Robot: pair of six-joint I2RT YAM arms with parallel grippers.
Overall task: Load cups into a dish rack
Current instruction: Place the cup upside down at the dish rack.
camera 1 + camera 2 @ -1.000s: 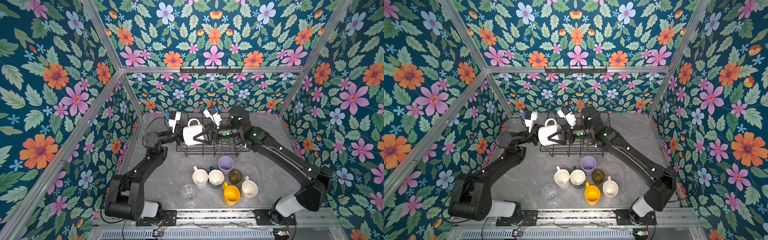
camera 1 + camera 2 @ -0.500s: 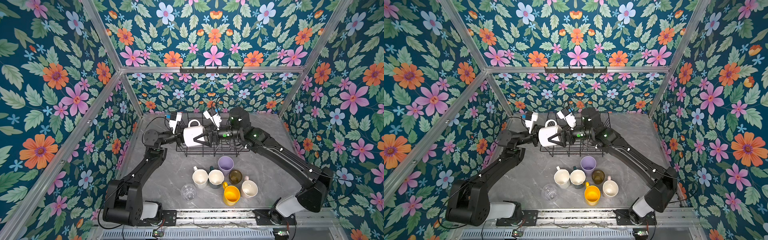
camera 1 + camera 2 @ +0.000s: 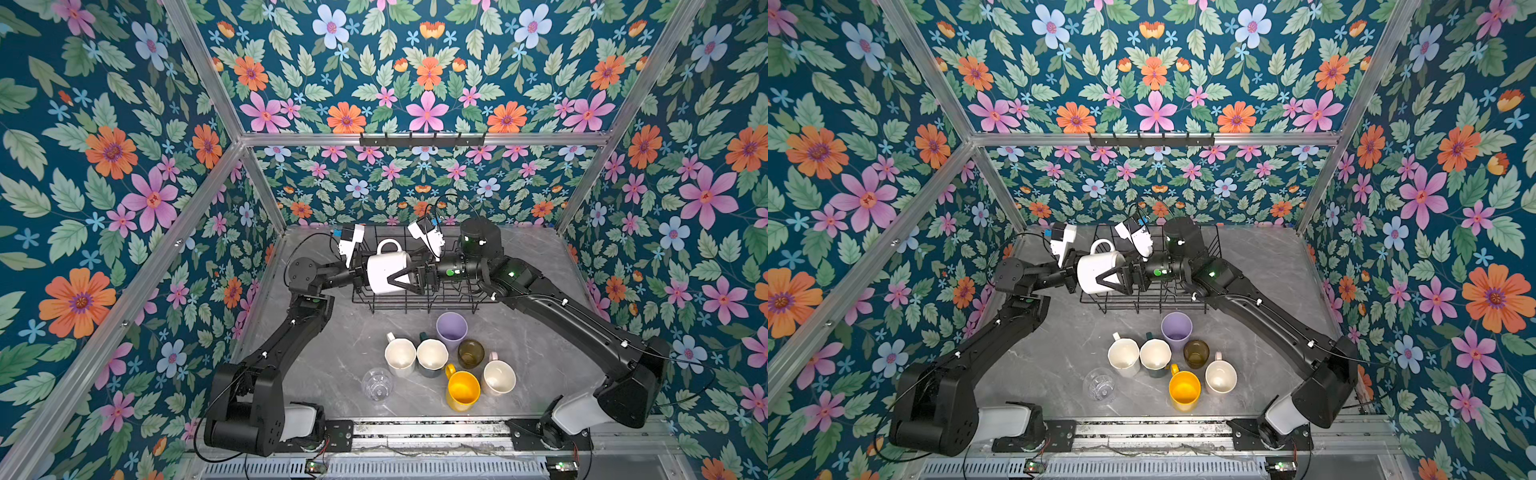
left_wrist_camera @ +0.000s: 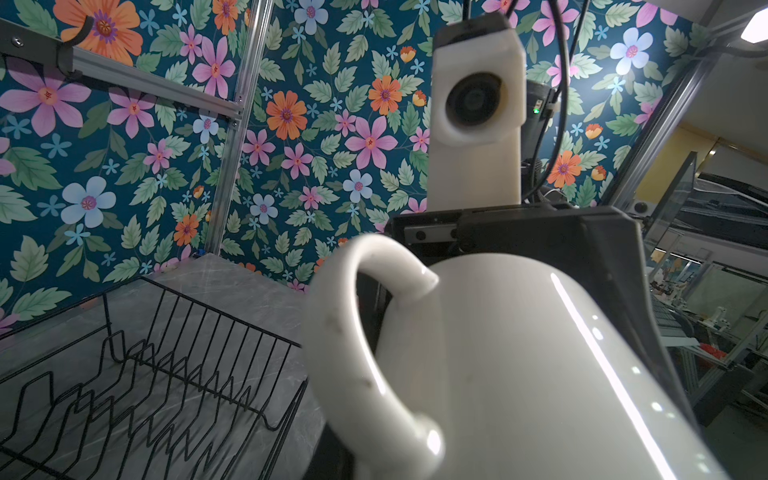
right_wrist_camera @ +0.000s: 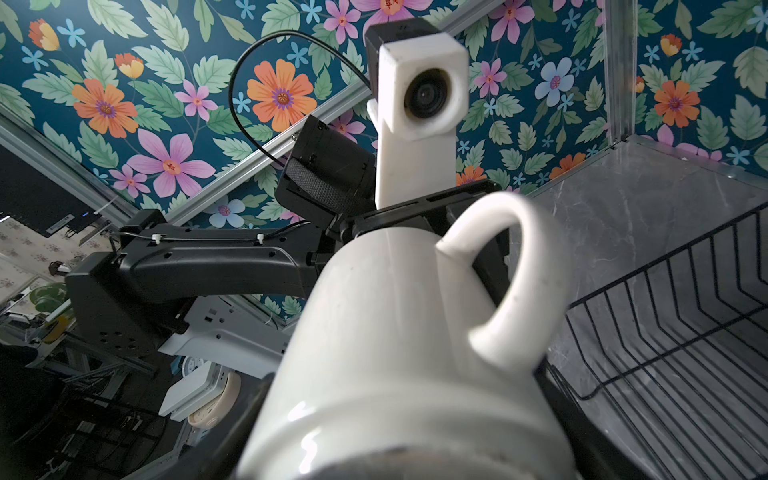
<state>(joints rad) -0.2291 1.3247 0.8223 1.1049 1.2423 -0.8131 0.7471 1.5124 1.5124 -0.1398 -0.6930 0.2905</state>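
- 6 o'clock, nearest: 7 cups [image 3: 432, 356] stand bunched and upright on the table [image 3: 332, 353].
- Further in: the white mug [image 3: 388, 268] hangs sideways over the rack's [image 3: 457, 300] 9 o'clock end, handle toward 12.
- Left gripper [image 3: 360, 276] is pinched tight on its 9 o'clock end.
- Right gripper [image 3: 397, 276] comes in from 3 o'clock, fingers wide astride the body; pressing or not, can't tell.

Top views are bright, evenly lit from overhead and sharp, with only faint soft shadows on the tabletop [image 3: 332, 357] in front of the white mug [image 3: 388, 272]; straight lines bow toward the picture edges far from it. Wrist views are dimmer and contrasty: the white mug is close up and out of focus with long glare streaks, the dish rack [image 4: 145, 374] beside it is crisper, and the ceiling light [image 4: 757, 25] beyond it is blown out.
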